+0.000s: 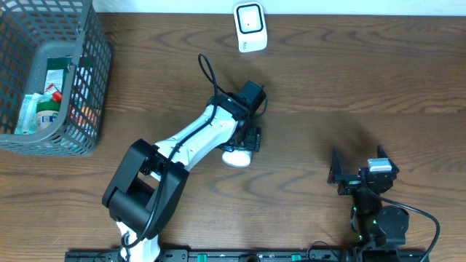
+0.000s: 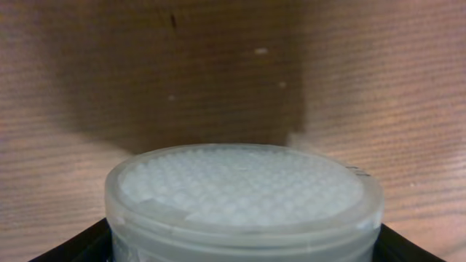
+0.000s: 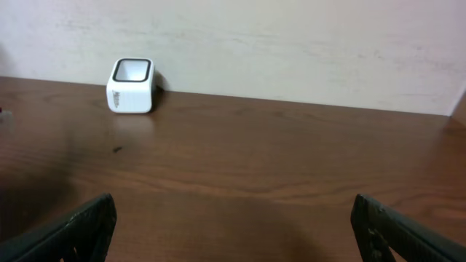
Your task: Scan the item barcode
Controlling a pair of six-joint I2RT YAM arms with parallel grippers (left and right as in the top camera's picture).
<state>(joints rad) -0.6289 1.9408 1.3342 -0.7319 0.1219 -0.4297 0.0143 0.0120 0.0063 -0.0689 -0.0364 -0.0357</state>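
Note:
The item is a round, translucent white tub with a bumpy lid, and it fills the lower half of the left wrist view. My left gripper is shut on it, a black finger pressed against each side of the tub. In the overhead view the tub shows as a white shape under the left gripper at mid-table. The white barcode scanner stands at the table's far edge and also shows far left in the right wrist view, scanner. My right gripper stands open and empty at the front right, its jaws wide apart over bare wood.
A grey wire basket with several packaged goods sits at the far left. A pale wall backs the table behind the scanner. Bare brown wood lies between the left gripper and the scanner.

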